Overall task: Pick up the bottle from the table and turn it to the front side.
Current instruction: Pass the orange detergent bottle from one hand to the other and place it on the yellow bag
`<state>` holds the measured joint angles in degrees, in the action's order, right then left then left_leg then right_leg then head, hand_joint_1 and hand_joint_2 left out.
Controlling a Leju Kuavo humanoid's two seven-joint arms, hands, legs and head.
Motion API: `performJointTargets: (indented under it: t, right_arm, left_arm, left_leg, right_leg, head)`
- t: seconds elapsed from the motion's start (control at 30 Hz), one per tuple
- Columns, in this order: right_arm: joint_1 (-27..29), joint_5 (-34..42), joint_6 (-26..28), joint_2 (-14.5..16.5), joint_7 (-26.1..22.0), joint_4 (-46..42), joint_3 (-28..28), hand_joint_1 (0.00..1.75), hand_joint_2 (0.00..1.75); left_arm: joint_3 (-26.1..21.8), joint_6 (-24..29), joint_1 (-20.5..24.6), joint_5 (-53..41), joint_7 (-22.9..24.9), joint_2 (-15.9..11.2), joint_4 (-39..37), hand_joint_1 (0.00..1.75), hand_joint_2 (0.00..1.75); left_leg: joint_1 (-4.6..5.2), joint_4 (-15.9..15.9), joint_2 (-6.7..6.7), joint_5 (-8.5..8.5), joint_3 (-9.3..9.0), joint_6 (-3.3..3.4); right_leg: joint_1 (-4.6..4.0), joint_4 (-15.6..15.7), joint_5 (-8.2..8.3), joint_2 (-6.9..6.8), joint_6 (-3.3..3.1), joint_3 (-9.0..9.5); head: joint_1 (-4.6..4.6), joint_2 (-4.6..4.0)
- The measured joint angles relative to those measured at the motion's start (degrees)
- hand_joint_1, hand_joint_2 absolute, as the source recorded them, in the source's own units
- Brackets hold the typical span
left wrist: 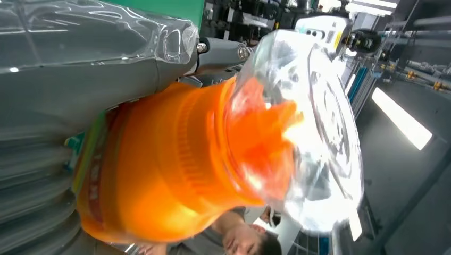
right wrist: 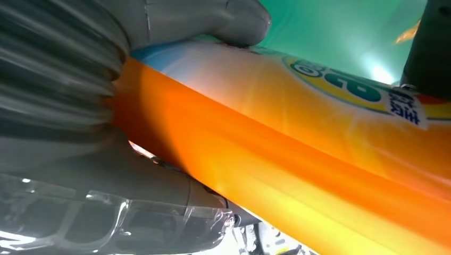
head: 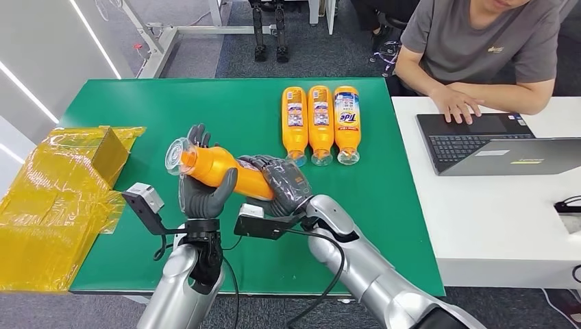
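An orange bottle (head: 218,169) with a clear cap is held above the green table (head: 171,110), lying sideways with the cap toward the left. My left hand (head: 202,185) grips it near the neck, thumb over the front. My right hand (head: 282,184) grips its base end. The left wrist view looks at the orange bottle (left wrist: 181,164) cap-on, its clear cap (left wrist: 314,133) close to the lens. In the right wrist view the orange bottle (right wrist: 298,159) shows its printed label, with my right hand's fingers (right wrist: 202,21) around it.
Three more orange bottles (head: 319,123) lie side by side at the table's far middle, caps toward me. A yellow-wrapped box (head: 62,185) sits at the left edge. A person (head: 479,48) works on a laptop (head: 493,140) at the white table on the right.
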<state>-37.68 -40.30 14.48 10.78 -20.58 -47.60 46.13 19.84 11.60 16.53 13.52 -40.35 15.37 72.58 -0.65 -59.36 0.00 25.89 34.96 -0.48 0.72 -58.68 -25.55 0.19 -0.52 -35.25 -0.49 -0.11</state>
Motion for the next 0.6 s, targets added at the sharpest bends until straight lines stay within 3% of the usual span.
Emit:
performJointTargets:
  t: [0.47,0.6]
  right_arm:
    - [3.05,-0.01,-3.14,-1.06,2.97,-5.24,2.34,1.75,1.75]
    - [3.61,-0.29,-3.18,-1.35,3.38,-6.0,2.48,1.75,1.75]
  left_arm:
    - [-0.54,2.41,-4.01,0.36,-0.13,0.01,4.24,0.0,1.75]
    - [-0.54,2.51,-4.42,0.28,-0.13,0.02,4.95,1.75,1.75]
  left_leg:
    - [0.0,0.0,0.01,0.0,0.0,0.0]
    - [0.0,0.0,0.02,0.0,-0.01,0.0]
  right_leg:
    - [0.0,0.01,0.0,0.02,0.0,-0.03]
    - [0.0,0.01,0.0,0.02,0.0,-0.03]
  head:
    - [-0.01,0.0]
    - [0.0,0.0]
